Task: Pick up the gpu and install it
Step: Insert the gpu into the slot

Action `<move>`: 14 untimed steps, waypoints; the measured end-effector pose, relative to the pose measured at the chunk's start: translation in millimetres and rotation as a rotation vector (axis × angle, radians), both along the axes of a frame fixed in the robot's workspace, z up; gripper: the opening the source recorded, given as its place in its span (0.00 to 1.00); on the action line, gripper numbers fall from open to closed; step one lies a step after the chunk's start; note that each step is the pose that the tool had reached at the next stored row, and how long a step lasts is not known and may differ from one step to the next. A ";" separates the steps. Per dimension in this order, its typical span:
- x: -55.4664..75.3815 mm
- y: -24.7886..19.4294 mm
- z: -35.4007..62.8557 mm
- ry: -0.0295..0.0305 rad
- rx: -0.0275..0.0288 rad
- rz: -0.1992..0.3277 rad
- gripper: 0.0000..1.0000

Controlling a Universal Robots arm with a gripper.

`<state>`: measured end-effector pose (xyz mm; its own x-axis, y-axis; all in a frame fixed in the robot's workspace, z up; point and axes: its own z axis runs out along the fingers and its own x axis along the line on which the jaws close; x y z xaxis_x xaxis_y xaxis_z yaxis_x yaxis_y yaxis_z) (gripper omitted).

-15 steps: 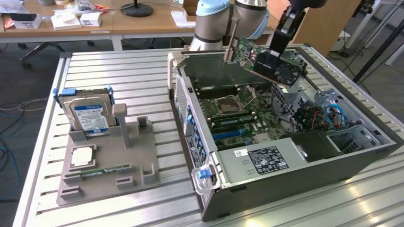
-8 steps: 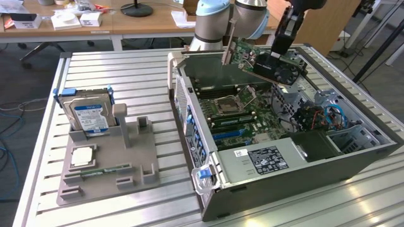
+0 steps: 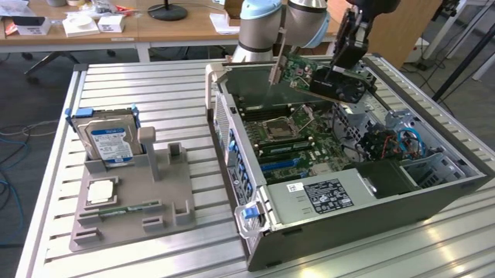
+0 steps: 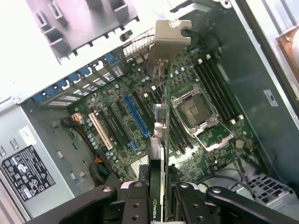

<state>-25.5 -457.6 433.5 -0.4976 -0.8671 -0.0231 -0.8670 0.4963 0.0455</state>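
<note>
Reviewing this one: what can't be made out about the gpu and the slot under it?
- gpu contacts: exterior view, hidden behind its shroud.
- motherboard directly beneath it: wrist view, covered by the edge-on card.
- Power supply label text: exterior view, too small.
- Height above the board: neither view settles it.

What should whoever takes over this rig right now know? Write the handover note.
The end effector is shut on the gpu, a flat green circuit card with a black fan shroud and silver end bracket.
The gpu is held in the air above the green motherboard, inside the open grey metal computer case.
Done: gpu picked up and now over the case.
Left: it is not yet seated in any slot; the long blue slot on the motherboard is empty.
</note>
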 end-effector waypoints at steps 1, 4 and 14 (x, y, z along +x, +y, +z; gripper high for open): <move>0.0 0.0 -0.3 0.0000 0.0000 0.018 0.26; 0.0 0.0 -1.3 0.0000 0.0000 0.074 0.26; 0.0 0.0 -4.4 0.0000 0.0000 0.254 0.26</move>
